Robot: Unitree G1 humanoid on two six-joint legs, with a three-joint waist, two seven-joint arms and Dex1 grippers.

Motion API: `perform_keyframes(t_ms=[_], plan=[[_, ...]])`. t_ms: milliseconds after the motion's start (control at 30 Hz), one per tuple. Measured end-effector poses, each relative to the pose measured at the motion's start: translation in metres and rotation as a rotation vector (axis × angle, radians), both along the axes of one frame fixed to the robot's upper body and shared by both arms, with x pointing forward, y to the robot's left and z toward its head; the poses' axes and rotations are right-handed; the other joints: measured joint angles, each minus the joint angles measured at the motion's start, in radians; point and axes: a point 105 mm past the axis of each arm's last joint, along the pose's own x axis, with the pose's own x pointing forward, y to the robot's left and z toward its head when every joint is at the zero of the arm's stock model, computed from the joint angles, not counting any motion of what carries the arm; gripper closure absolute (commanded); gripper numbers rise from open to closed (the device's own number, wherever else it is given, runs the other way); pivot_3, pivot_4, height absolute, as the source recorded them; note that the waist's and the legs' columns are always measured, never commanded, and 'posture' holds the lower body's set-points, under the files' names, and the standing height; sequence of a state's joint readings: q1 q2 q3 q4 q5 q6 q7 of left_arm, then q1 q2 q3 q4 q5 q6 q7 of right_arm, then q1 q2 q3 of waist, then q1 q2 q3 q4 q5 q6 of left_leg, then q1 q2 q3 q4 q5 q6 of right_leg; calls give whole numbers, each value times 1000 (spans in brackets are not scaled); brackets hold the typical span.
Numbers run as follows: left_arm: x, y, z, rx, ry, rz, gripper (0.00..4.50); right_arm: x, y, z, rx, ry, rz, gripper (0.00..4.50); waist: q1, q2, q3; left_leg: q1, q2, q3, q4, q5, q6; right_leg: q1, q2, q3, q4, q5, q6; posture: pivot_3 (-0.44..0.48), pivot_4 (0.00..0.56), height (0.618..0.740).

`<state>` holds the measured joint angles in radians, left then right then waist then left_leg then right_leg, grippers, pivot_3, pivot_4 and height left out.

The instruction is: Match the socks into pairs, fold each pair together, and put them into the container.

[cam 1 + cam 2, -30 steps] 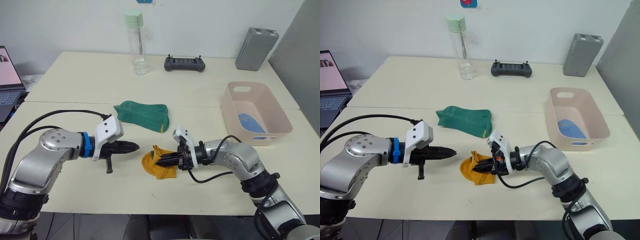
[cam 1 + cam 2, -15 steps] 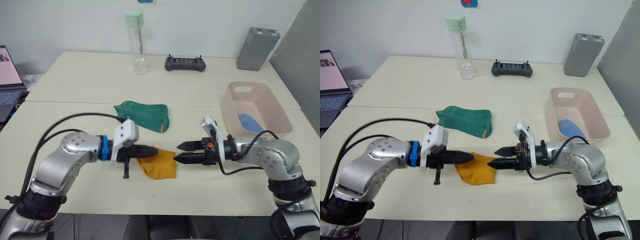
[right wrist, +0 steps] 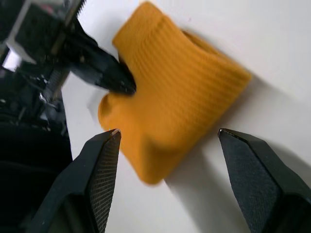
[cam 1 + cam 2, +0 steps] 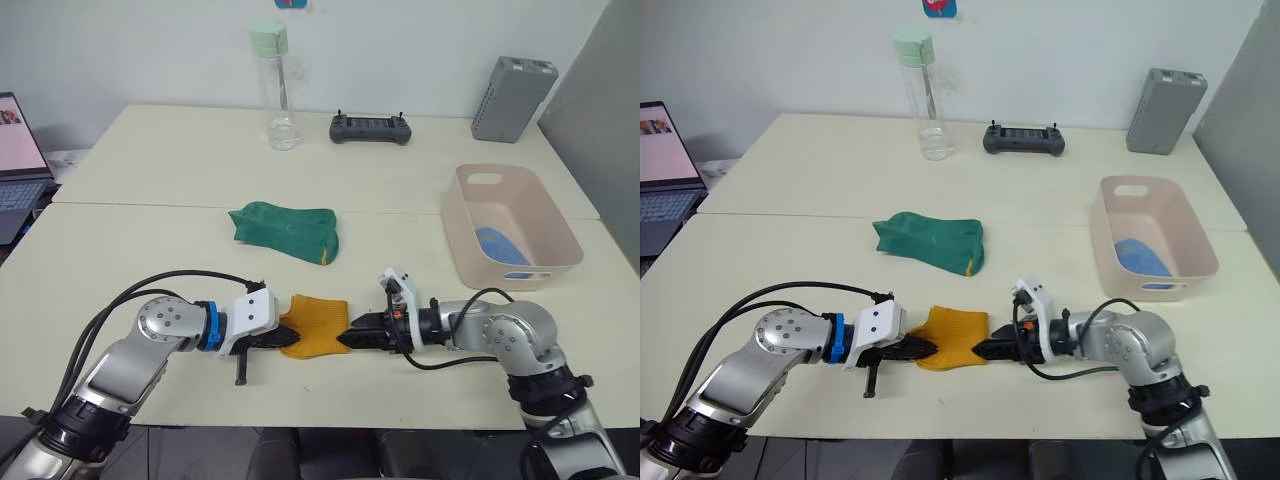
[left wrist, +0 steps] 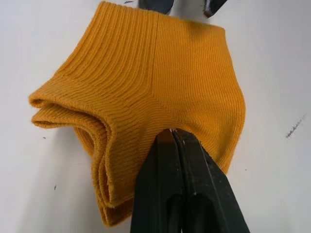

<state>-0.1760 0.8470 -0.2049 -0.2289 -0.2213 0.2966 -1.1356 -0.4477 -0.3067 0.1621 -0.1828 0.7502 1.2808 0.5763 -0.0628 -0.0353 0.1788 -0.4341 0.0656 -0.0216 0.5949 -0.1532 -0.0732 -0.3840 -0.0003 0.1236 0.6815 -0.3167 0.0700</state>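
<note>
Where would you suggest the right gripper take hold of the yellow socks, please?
Probably the free edge facing the right gripper, which sits open just short of it. The yellow socks lie folded flat, and the left gripper is shut on the opposite edge, so a low, level approach from the robot's right looks best.

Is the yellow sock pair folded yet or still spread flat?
Folded: the mustard-yellow socks lie doubled over, stacked layered edges showing.

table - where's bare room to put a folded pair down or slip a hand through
Bare table lies between the laptop and the water bottle, and between the green socks and the pink container. The near edge is crowded: the left gripper and right gripper flank the yellow socks.
</note>
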Motion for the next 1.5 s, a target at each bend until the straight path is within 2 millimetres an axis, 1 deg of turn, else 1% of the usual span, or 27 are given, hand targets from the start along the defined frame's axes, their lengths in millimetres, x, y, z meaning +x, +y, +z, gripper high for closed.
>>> perform_keyframes(t_ms=[167, 300, 400, 600, 667, 700, 767, 833, 900, 967, 1033, 1067, 1100, 1133, 1167, 1200, 1267, 1300, 1367, 1400, 1433, 1500], plan=[[-1, 1, 0, -5, -3, 15, 4500, 9, 25, 1, 63, 58, -10, 1058, -4, 0, 0, 0, 0, -1, 0, 0, 0, 0, 1, -1, 0, 1, 1, 0, 150, 740], [-2, 1, 0, -13, 4, 24, 4500, 7, 40, 1, 72, 73, 22, 1058, -9, 0, 0, 0, 0, -1, -1, 0, 0, 0, 1, -1, 0, 1, 1, 0, 150, 740], [-3, 2, 1, -21, 12, 34, 4500, 6, 41, 0, 68, 70, 27, 1666, -10, 0, 0, 0, 0, -1, -1, 0, 0, -1, 1, -1, 0, 1, 1, 0, 150, 740], [-3, 4, 3, -51, 43, 64, 4500, 7, 41, -1, 64, 56, 24, 3799, -15, 1, 0, -1, 0, -1, -2, 0, 0, -1, 1, -1, 0, 1, 1, 0, 150, 740], [-3, 3, 6, -81, 55, 76, 4115, 7, 42, 1, 80, 53, 28, 4482, -16, 1, 0, -1, 0, -1, -2, 0, 0, -1, 1, -1, 0, 1, 1, 0, 150, 740], [-2, 2, 9, -104, 64, 77, 3912, 8, 41, 3, 87, 52, 22, 4500, -16, 1, 0, -1, 0, -1, -2, 0, 0, -1, 1, -1, 0, 1, 1, 0, 150, 740], [-1, 0, 19, -147, 79, 74, 3292, 10, 38, 5, 102, 51, 9, 4500, -16, 1, 0, -2, 0, -1, -2, 0, 0, -2, 1, -2, 0, 1, 1, 0, 150, 740], [5, -4, 41, -224, 105, 67, 2669, 14, 31, 15, 139, 24, -21, 4500, -13, 0, 1, -4, 0, -3, -1, 0, 0, -3, 1, -3, 0, 1, 1, 0, 150, 740], [16, -8, 74, -312, 82, 56, 2062, 20, 18, 34, 197, -26, -68, 4500, -9, 0, 1, -6, 0, -3, 0, 0, 0, -3, 1, -3, 0, 1, 2, 0, 150, 740], [26, -18, 111, -415, 25, 32, 1449, 28, -1, 54, 220, -93, -123, 4500, -5, 0, 1, -6, -1, -3, 0, 0, 0, -3, 1, -3, -1, 1, 2, 0, 150, 740], [35, -32, 141, -496, -23, -4, 794, 38, -27, 75, 214, -174, -204, 4500, 2, 1, 1, -7, -1, -3, 1, 0, 0, -3, 0, -3, -1, 2, 3, 0, 150, 740], [39, -39, 151, -524, -38, -17, 501, 43, -41, 85, 197, -218, -245, 4500, 4, 1, 1, -8, -1, -3, 1, 0, 0, -3, 1, -3, -1, 2, 3, 0, 150, 740], [43, -48, 164, -555, -65, -34, 236, 51, -61, 101, 167, -282, -301, 4500, 7, 2, 2, -9, -1, -3, 2, 0, 0, -4, 1, -3, -1, 2, 3, 0, 150, 740], [45, -52, 172, -568, -83, -41, 19, 55, -74, 114, 151, -334, -341, 4500, 7, 2, 2, -9, -1, -3, 2, 0, 0, -4, 1, -3, -1, 2, 2, 0, 150, 740], [48, -61, 179, -580, -105, -55, 19, 58, -92, 127, 117, -392, -385, 4500, 7, 2, 2, -9, -1, -3, 2, 0, 0, -4, 1, -3, -1, 3, 2, 0, 150, 740], [52, -75, 187, -601, -132, -75, 19, 62, -114, 141, 44, -463, -434, 4500, 14, 4, 4, -11, -2, -3, 3, 0, 0, -4, 0, -4, -2, 3, 2, 0, 150, 740], [56, -100, 197, -611, -189, -107, 19, 69, -157, 174, -96, -630, -546, 4500, 23, 6, 5, -12, -3, -3, 3, 0, 0, -5, -1, -3, -3, 3, 1, 0, 150, 740], [59, -115, 200, -621, -212, -119, 19, 72, -181, 191, -198, -734, -608, 4500, 28, 6, 5, -12, -4, -3, 3, 0, 0, -5, -1, -3, -3, 3, 2, 0, 150, 740], [64, -134, 198, -621, -255, -122, 19, 77, -213, 218, -324, -903, -698, 4500, 27, 6, 4, -12, -3, -2, 3, 0, 0, -5, -1, -2, -4, 3, 1, 0, 150, 740], [66, -141, 194, -610, -268, -122, 19, 78, -221, 222, -378, -956, -706, 4500, 22, 6, 4, -11, -3, -1, 3, 0, 0, -5, -1, -1, -4, 3, 1, 0, 150, 740], [67, -147, 190, -602, -280, -124, 19, 81, -227, 222, -449, -1004, -690, 4500, 16, 6, 4, -11, -3, -1, 3, 0, 0, -5, 0, 0, -3, 3, 1, 0, 150, 740], [69, -164, 186, -629, -291, -121, 19, 87, -242, 205, -678, -1099, -597, 4500, 9, 7, 4, -11, -3, -1, 3, 0, 0, -5, 0, 0, -3, 3, 1, 0, 150, 740]])
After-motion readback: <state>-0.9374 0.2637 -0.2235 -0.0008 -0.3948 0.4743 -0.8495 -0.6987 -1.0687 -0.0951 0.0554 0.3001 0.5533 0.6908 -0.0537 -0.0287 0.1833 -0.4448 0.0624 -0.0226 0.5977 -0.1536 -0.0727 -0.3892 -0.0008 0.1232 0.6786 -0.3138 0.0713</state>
